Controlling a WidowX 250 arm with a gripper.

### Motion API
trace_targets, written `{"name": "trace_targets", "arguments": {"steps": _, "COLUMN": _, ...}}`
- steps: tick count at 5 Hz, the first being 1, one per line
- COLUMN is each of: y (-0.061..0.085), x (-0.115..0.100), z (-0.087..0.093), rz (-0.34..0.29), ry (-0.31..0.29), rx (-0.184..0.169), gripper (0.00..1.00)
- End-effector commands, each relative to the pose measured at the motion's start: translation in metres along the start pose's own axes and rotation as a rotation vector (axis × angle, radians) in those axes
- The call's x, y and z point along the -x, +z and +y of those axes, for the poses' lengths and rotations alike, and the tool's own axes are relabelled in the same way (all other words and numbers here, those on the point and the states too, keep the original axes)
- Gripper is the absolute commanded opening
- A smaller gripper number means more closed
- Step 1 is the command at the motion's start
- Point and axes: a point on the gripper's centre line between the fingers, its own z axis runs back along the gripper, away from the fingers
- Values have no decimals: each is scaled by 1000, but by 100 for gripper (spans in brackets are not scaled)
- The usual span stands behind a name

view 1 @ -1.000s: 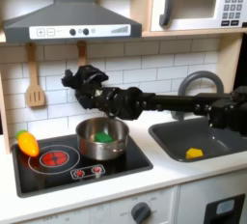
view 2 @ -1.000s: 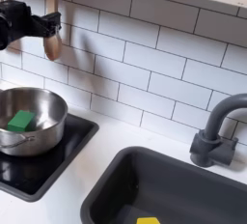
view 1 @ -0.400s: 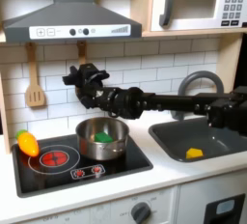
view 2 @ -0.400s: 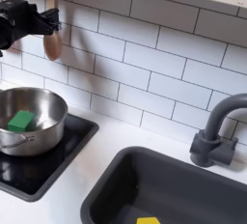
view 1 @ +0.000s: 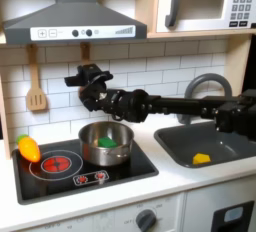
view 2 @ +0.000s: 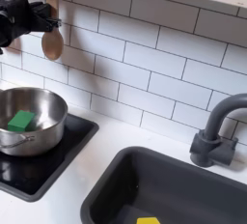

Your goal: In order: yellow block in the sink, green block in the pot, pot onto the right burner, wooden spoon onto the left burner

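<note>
First exterior view has my gripper [view 1: 88, 73] up at the wall [view 1: 150, 71], but I cannot tell there how its jaws stand. Second exterior view shows the wooden spoon [view 2: 53, 37] hanging on the tiles with my fingers [view 2: 41, 14] open on either side of its handle. Both exterior views show the green block [view 1: 105, 141] in the pot [view 1: 104, 143] on the right burner, and the yellow block [view 1: 201, 158] in the sink [view 1: 205, 141]. A slotted spatula [view 1: 36, 88] and toy vegetable [view 1: 29, 148] appear at the first exterior view's left.

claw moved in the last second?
Yes, slightly. In the first exterior view the claw has risen, measured against the wooden spatula hanging on the wall. It sits at the wooden spoon.
</note>
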Motion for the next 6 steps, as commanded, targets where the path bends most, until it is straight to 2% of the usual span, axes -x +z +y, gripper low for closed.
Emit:
{"name": "trace_targets", "arguments": {"steps": 1, "y": 0, "x": -3, "z": 0, "rz": -7, "ry": 2, "rx": 1, "gripper": 0}}
{"name": "trace_targets", "arguments": {"steps": 2, "y": -1, "x": -5, "z": 0, "rz": -14, "ry": 6, "rx": 2, "gripper": 0}}
{"name": "trace_targets", "arguments": {"steps": 3, "y": 0, "x": -6, "z": 0, "rz": -10, "ry": 7, "rx": -9, "gripper": 100}}
{"name": "trace_targets", "arguments": {"steps": 6, "y": -3, "x": -5, "z": 2, "rz": -8, "ry": 11, "rx": -9, "gripper": 100}}
